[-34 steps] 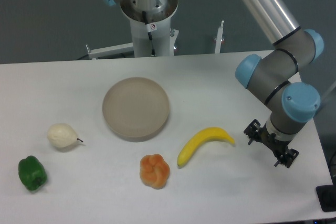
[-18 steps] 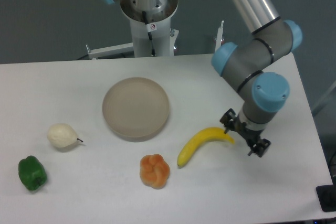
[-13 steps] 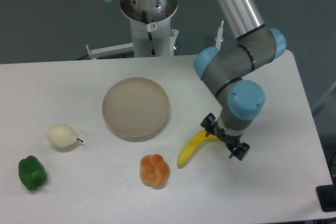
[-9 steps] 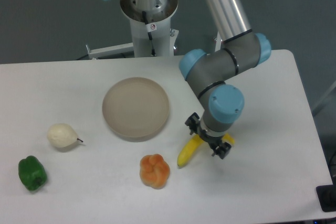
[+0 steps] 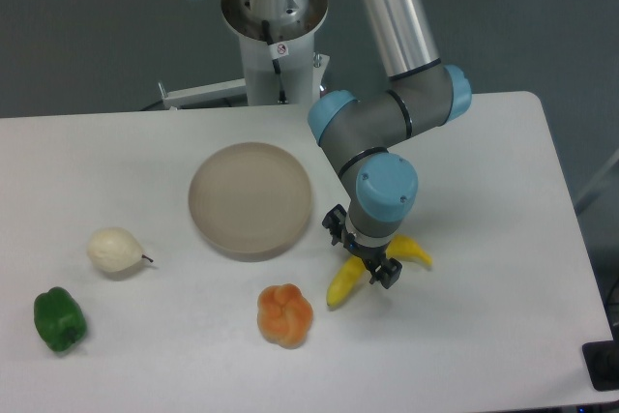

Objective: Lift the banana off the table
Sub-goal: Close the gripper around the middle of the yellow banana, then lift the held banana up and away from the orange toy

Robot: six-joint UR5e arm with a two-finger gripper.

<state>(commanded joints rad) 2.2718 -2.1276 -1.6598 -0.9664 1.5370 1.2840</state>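
Note:
The yellow banana (image 5: 343,284) lies on the white table (image 5: 503,336) right of the middle, near the front. Its middle is hidden under the arm's wrist; its lower left end and its right tip (image 5: 416,254) show. My gripper (image 5: 361,250) hangs straight above the banana's middle, its two black fingers (image 5: 333,222) spread on either side of it. The jaws look open and hold nothing.
A round beige-grey disc (image 5: 250,199) lies just left of the gripper. An orange lumpy fruit (image 5: 285,314) sits in front of it, close to the banana's left end. A cream pear (image 5: 113,250) and a green pepper (image 5: 59,319) lie far left.
The arm has swept left from the table's right side until the gripper stands over the banana's middle. The banana and the other things have not moved.

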